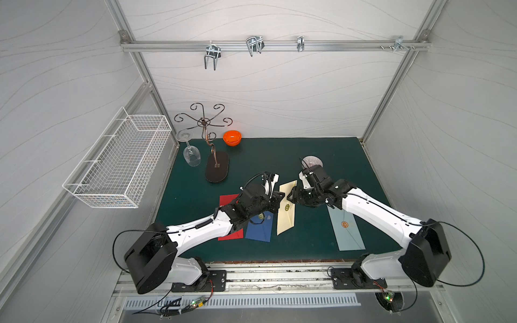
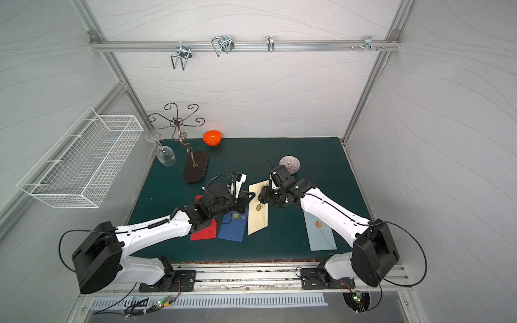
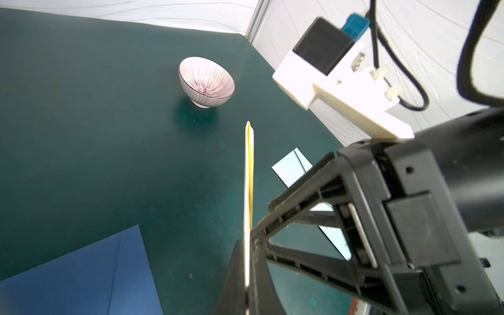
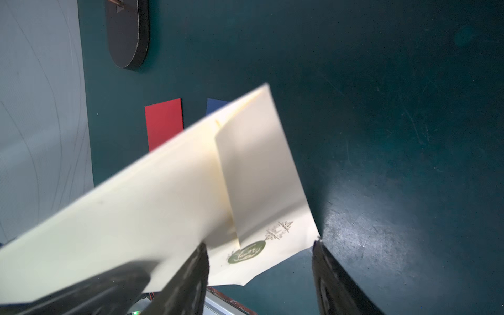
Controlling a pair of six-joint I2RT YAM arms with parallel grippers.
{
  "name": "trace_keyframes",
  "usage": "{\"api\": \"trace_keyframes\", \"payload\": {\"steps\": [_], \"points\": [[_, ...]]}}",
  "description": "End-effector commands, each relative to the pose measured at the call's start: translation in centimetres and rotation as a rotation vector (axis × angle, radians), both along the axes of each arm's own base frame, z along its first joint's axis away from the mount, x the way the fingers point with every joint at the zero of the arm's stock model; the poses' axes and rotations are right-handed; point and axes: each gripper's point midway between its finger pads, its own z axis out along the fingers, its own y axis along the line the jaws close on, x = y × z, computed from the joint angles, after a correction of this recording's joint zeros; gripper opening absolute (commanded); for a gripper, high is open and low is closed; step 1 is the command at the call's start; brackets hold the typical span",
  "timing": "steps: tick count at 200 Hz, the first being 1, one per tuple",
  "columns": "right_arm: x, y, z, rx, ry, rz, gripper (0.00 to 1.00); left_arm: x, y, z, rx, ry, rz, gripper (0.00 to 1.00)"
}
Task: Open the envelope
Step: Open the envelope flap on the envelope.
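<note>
The cream envelope (image 1: 286,216) (image 2: 258,221) with a green seal (image 4: 246,252) is raised off the green mat (image 1: 321,240), tilted. My left gripper (image 3: 249,245) (image 1: 277,199) is shut on its long edge, and the paper shows edge-on (image 3: 249,177) in the left wrist view. My right gripper (image 4: 259,245) (image 1: 291,197) stands open at the opposite edge. The sealed part lies between its fingers, and one fingertip (image 4: 317,245) is at the paper's corner. A cream panel (image 4: 253,169) stands up from the envelope's body beside the seal.
Flat on the mat lie a red envelope (image 1: 228,200), a blue one (image 1: 260,230) and a light blue one (image 1: 347,232). A striped bowl (image 1: 312,161) sits just behind the right wrist. At the back left stand a glass rack (image 1: 216,167), a wine glass (image 1: 191,158) and an orange bowl (image 1: 232,138).
</note>
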Motion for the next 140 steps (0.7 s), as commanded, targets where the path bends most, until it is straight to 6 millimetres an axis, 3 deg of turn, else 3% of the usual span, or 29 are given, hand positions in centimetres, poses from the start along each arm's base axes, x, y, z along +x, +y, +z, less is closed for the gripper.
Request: {"api": "trace_keyframes", "payload": {"steps": [1,26,53,140], "points": [[-0.2,0.7,-0.7,0.007,-0.011,0.056,0.62,1.3,-0.8,2.7,-0.069,-0.082,0.016,0.00],[-0.1,0.9,-0.6,0.022,-0.028,0.069,0.63,1.7,-1.0,2.2,-0.075,-0.058,0.037,0.00],[0.3,0.4,-0.4,0.005,-0.072,0.080,0.64,2.1,-1.6,2.9,-0.133,-0.071,0.031,0.00],[0.4,-0.5,-0.4,-0.003,-0.103,0.068,0.64,2.5,-1.0,3.1,-0.125,-0.077,0.062,0.00]]}}
